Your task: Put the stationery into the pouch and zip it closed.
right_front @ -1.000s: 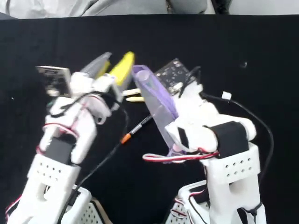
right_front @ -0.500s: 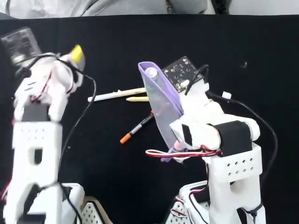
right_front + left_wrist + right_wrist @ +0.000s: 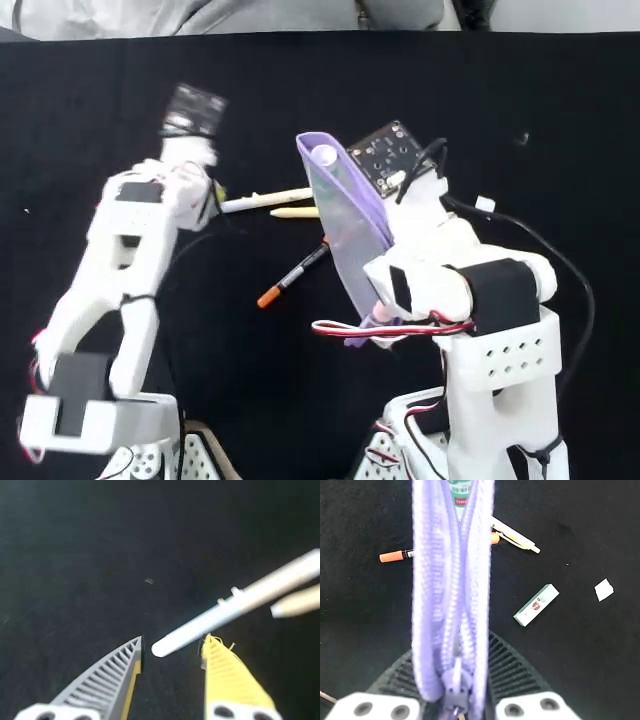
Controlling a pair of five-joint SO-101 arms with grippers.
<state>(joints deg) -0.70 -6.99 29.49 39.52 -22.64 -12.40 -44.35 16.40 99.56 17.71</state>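
Swung back since a moment ago, my left gripper (image 3: pixel 173 641) straddles the tip of the white pen (image 3: pixel 240 602), fingers apart; pencil (image 3: pixel 300 601) just beside; right gripper (image 3: pixel 457 680) clamps the pouch (image 3: pixel 345 225) upright; orange marker (image 3: pixel 290 278) and eraser (image 3: pixel 536 605) lie near on the table (image 3: pixel 520 90).

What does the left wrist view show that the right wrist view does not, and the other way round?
Left wrist view: the open left gripper straddles the tip of a white pen, with a cream pen lying beside that pen.

Right wrist view: the right gripper is shut on the open purple pouch. On the table lie an orange marker, a pale pen with a clip, a green-and-white eraser and a paper scrap.

Both share the black table. I cannot tell whether any pen appears in both.
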